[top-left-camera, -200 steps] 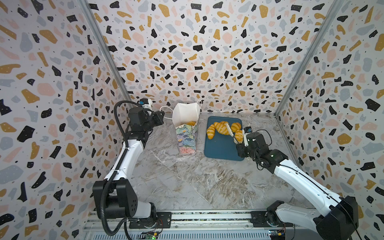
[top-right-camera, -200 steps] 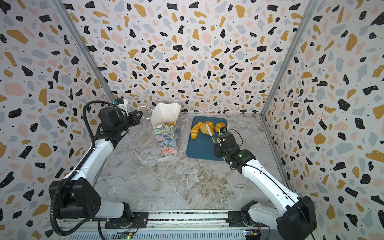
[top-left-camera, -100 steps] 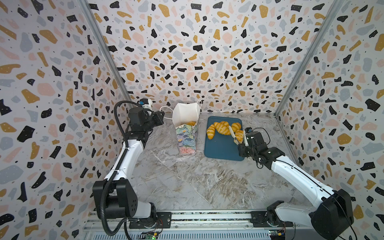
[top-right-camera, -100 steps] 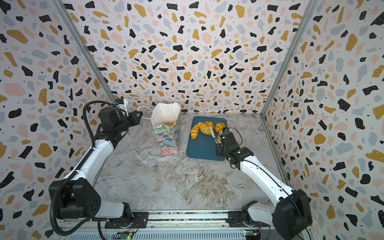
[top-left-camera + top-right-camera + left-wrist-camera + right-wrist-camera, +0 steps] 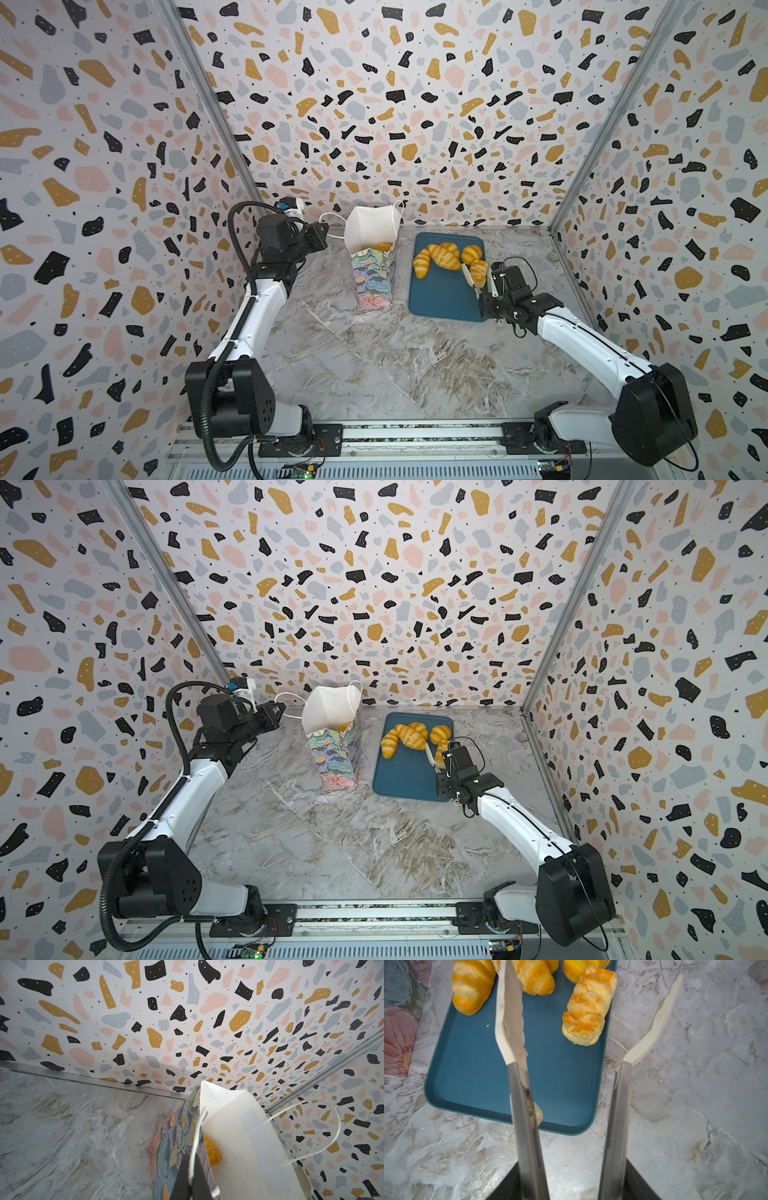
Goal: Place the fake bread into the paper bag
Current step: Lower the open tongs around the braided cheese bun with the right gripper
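In both top views the paper bag [image 5: 372, 274] stands upright just left of the tray [image 5: 440, 303], which holds most of the bread [image 5: 446, 255]. The left wrist view shows the left gripper [image 5: 190, 1169] clenched on the bag's handle [image 5: 196, 1132], with one loaf [image 5: 212, 1153] inside. The right wrist view shows the right gripper [image 5: 573, 1192] grasping tongs [image 5: 519, 1084], their tips spread either side of a roll [image 5: 588, 1009].

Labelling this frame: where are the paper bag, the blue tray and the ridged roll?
paper bag [image 5: 372, 278], in a top view, floral front wall.
blue tray [image 5: 440, 297], in a top view, bare floor.
ridged roll [image 5: 588, 1008], right wrist view, its middle.
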`<state>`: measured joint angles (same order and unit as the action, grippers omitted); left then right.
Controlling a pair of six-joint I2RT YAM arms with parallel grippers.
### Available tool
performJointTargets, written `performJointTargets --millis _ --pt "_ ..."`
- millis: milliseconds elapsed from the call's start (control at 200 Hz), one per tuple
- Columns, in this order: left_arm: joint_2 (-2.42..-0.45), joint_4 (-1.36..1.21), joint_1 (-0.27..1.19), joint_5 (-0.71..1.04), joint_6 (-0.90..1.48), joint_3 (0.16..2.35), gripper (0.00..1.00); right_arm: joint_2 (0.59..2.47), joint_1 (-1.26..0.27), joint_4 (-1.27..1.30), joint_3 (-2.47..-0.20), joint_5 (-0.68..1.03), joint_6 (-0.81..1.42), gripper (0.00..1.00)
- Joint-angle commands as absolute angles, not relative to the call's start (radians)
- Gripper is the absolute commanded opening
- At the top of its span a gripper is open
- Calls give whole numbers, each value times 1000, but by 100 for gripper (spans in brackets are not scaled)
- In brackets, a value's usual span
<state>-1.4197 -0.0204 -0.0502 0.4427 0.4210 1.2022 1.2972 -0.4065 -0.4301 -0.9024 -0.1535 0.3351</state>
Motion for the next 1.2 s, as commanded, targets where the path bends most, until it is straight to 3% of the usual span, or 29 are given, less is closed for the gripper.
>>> performJointTargets --millis 0,881,1191 --pt "-1405 -35 -48 440 403 1206 0 1306 -397 -400 -911 -137 331 60" --pt "-1405 -43 -48 444 403 1202 0 1497 -334 -339 -951 -108 270 55" --pt "-1405 -43 -48 443 403 1202 0 1565 -328 -334 -992 -88 255 48"
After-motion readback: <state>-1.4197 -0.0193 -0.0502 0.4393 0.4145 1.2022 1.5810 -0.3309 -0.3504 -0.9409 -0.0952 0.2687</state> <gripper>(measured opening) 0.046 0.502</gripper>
